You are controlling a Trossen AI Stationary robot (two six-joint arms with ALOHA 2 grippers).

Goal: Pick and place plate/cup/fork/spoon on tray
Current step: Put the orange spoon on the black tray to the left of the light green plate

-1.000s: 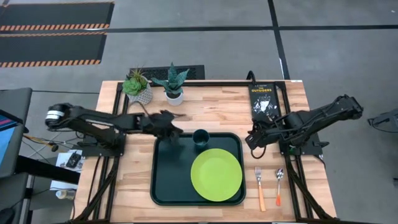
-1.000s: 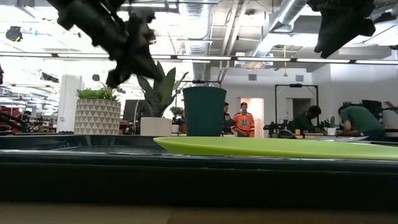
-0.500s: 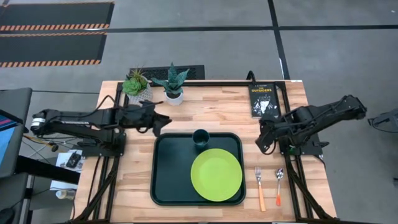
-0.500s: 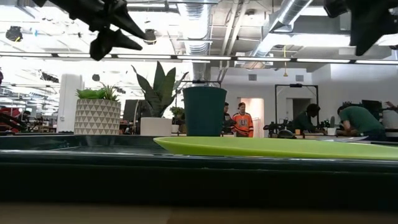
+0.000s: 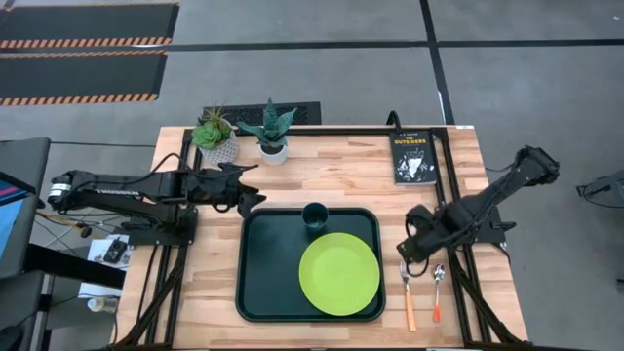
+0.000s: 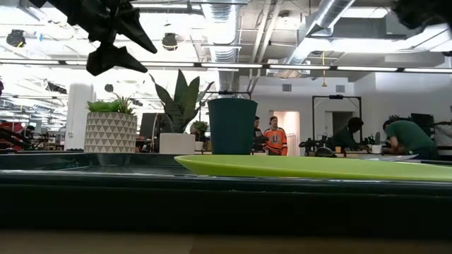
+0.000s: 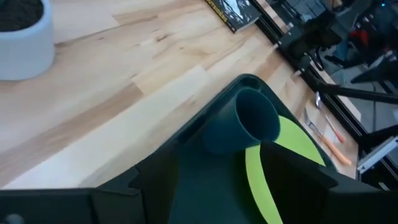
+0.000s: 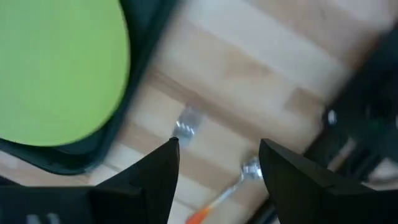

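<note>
The dark tray lies mid-table. The lime-green plate lies flat in it, and the teal cup stands upright at its far rim. The orange-handled fork and the red-handled spoon lie flat on the wood to the right of the tray. My left gripper hovers open beyond the tray's far-left corner, holding nothing; its wrist view looks at the cup. My right gripper hangs open over the fork's tines, with the spoon's bowl beside them.
Two potted plants stand at the far left of the table. A black book lies at the far right. Bare wood shows between the pots and the book. People stand in the room behind.
My left gripper has drawn back from over the tray's far-left part, up and toward the table's left edge, and has opened. My right gripper has swung toward the near edge and come over the fork's tines. The cup and the plate have stayed in the tray.
</note>
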